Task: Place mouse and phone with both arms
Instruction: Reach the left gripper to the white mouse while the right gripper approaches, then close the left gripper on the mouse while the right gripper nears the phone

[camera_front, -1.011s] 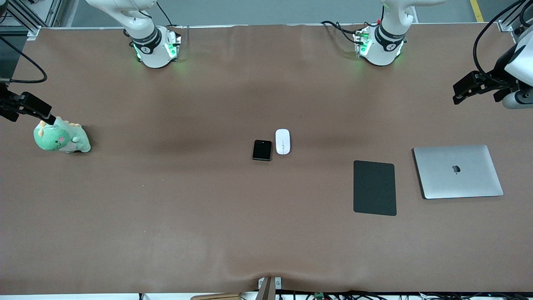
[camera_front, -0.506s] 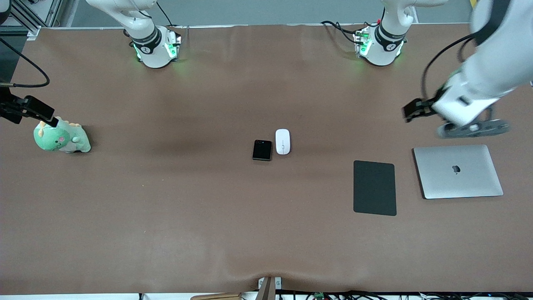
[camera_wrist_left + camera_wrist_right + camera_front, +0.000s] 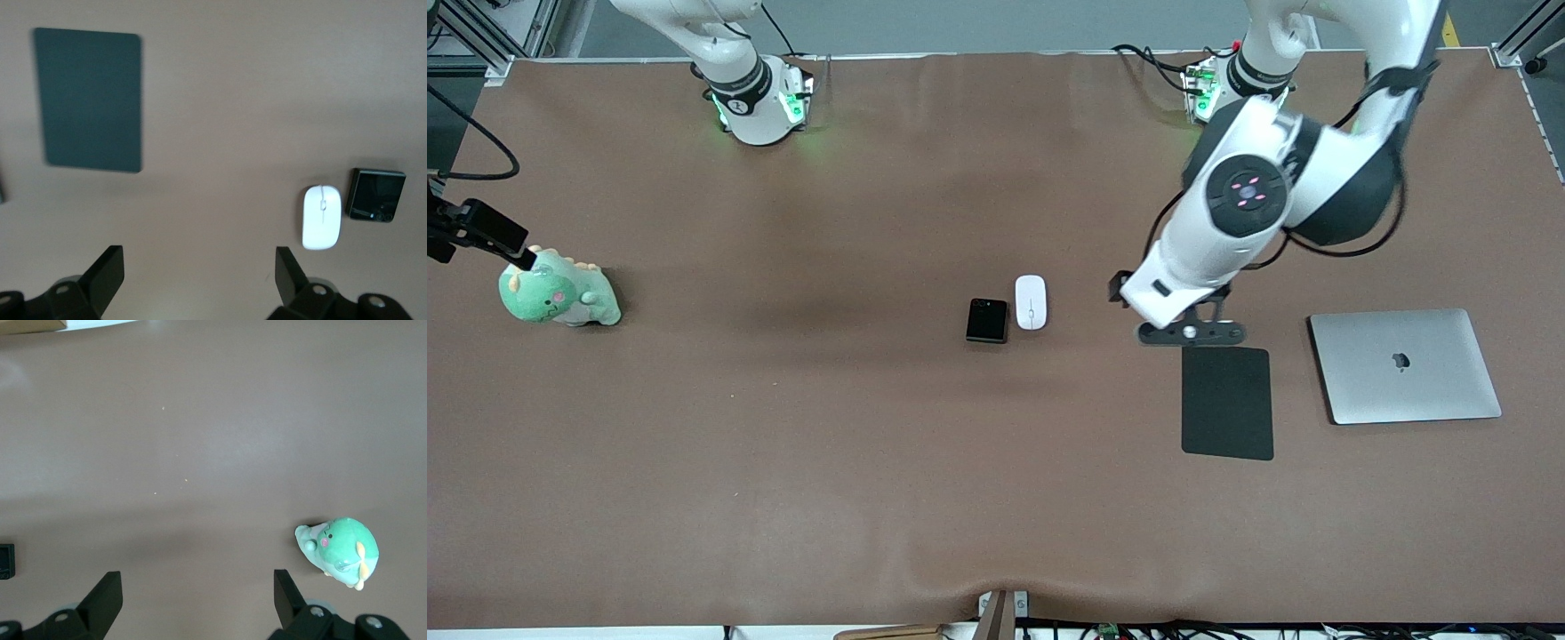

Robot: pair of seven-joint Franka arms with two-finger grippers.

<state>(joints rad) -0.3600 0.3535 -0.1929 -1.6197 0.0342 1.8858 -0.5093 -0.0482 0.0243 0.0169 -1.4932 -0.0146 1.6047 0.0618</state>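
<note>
Left gripper (image 3: 199,270) wide open, empty, over bare table between black pad (image 3: 1226,402) and the neighbouring mouse (image 3: 1031,302) and phone (image 3: 986,320); right gripper (image 3: 197,590) wide open, empty, by green plush (image 3: 557,294), well apart from both.

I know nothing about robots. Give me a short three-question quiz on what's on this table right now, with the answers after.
1. True or false: the mouse and the phone lie side by side on the table.
2. The left gripper is: A) shut on the mouse, B) open and empty, C) shut on the phone.
3. Which toy sits beside the right gripper, at the right arm's end of the table?

Key
1. True.
2. B: its fingers are spread over bare table between the mouse and the black pad.
3. The green plush dinosaur; the right gripper is open too.
</note>
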